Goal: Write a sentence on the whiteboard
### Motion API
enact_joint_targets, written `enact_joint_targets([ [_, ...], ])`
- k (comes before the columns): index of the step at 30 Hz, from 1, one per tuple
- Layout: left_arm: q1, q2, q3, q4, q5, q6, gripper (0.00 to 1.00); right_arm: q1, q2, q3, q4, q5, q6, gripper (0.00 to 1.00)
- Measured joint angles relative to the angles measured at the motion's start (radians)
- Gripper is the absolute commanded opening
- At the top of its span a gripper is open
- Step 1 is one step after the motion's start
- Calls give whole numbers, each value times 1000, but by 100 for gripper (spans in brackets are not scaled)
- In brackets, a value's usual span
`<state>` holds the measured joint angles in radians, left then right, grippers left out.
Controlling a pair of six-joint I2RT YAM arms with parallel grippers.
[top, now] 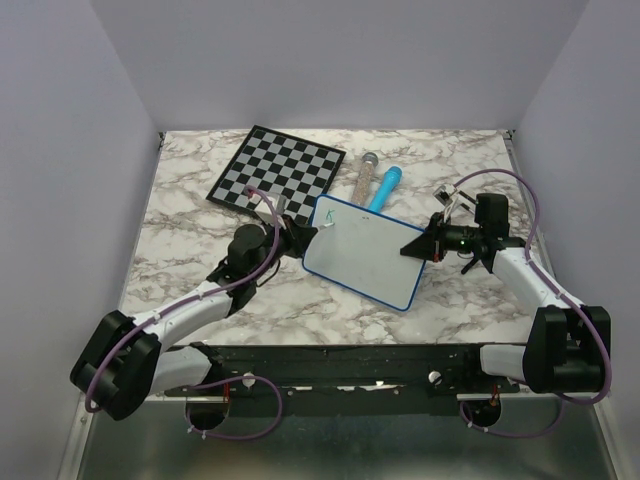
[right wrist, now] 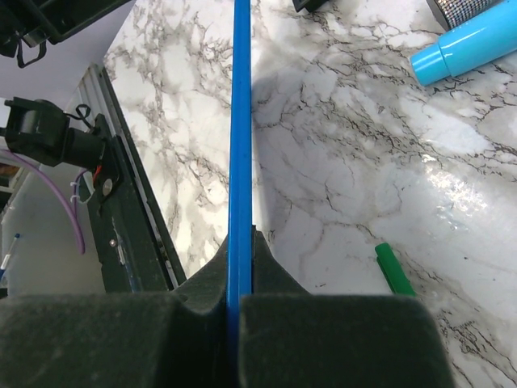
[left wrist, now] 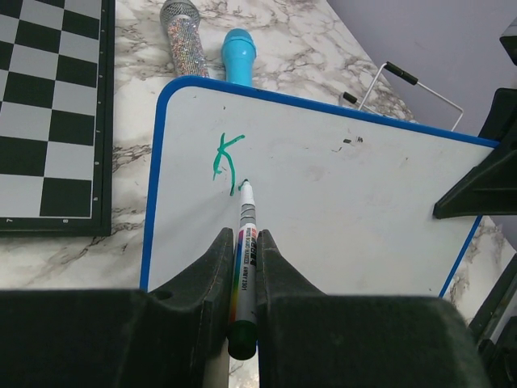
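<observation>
While the left gripper [left wrist: 241, 246] pinches a marker [left wrist: 246, 212], tip on the whiteboard [left wrist: 347, 218], green K [left wrist: 224, 158] at the tip's 11 o'clock, right gripper [right wrist: 241, 250] clamping its rim.

In view are one whiteboard [top: 365, 255] bearing one finished green letter [left wrist: 224, 158], one chessboard [top: 277, 168], one marker [left wrist: 246, 217] and two grippers, the left gripper [left wrist: 242, 236] and the right gripper [right wrist: 241, 242]. Two tubes lie beyond the board: one glittery tube [top: 363, 175] and one blue tube [top: 385, 187]. There is also one small green piece [right wrist: 393, 271], perhaps a cap.
</observation>
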<state>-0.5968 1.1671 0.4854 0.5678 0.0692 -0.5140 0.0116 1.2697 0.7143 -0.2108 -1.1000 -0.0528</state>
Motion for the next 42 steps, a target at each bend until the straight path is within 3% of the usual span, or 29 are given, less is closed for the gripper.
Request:
enact_joint_targets([
  [17,0,48,47,33,37,-11,0,0,0,1,0,4,1,1],
  [42,9,31,51,-19,-16,-4,0,0,0,1,-1,7,6,1],
])
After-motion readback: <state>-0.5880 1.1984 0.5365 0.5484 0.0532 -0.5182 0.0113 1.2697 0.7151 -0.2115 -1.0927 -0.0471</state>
